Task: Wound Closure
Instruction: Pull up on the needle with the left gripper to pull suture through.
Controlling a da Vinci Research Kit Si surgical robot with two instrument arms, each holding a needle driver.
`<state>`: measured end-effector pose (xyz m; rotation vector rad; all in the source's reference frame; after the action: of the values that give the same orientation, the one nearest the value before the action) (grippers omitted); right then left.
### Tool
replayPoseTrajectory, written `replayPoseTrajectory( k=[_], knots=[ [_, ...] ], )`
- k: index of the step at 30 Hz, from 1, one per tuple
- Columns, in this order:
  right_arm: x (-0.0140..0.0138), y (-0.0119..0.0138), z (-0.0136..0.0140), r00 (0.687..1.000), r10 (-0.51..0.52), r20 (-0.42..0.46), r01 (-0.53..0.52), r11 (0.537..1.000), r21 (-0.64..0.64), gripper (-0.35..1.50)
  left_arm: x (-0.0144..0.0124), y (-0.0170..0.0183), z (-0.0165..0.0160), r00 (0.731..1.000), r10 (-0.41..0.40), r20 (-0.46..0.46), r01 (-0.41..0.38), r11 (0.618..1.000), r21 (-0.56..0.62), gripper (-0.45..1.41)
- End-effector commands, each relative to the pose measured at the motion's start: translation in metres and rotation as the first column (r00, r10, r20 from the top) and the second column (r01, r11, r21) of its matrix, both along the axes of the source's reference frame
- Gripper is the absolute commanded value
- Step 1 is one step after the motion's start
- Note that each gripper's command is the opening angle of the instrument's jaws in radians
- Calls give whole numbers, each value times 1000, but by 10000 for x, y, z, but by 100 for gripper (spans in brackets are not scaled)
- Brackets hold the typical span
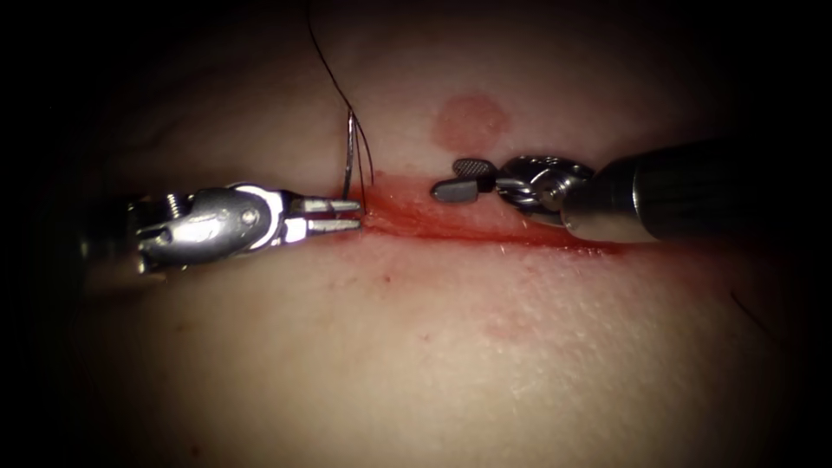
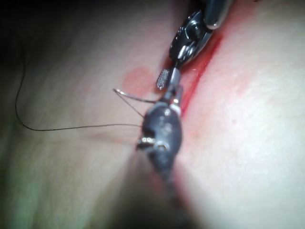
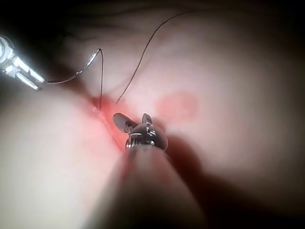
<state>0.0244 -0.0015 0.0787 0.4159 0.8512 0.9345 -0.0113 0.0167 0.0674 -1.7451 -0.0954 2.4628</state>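
At the red cut's (image 1: pixel 485 227) left end, the thin curved steel needle (image 1: pixel 348 160) stands clear of the pale tissue (image 1: pixel 416 347), trailing dark thread (image 1: pixel 325 61); left end effector (image 1: pixel 334 217) is closed on it, holding it, right end effector (image 1: pixel 464 179) gapes empty, perhaps for regrasping.

Little besides my work here — a round pink blotch (image 1: pixel 469 121) sits above the centre of the frame, and red fluid (image 1: pixel 485 227) streaks across the middle, with faint red specks (image 1: pixel 381 279) scattered just below it.
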Motion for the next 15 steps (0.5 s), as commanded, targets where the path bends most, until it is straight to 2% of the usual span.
replayPoseTrajectory(
  k=[1, 15],
  knots=[
    [5, -4, 8, 1000, -9, -1, 9, 1000, -11, 120, -5, 3, 5, 1000, -7, -2, 7, 1000, -6, -35],
    [7, -8, 5, 998, -57, -18, 56, 998, -42, 121, 0, 76, -54, 998, -53, -16, 51, 992, -119, -35]
  ],
)
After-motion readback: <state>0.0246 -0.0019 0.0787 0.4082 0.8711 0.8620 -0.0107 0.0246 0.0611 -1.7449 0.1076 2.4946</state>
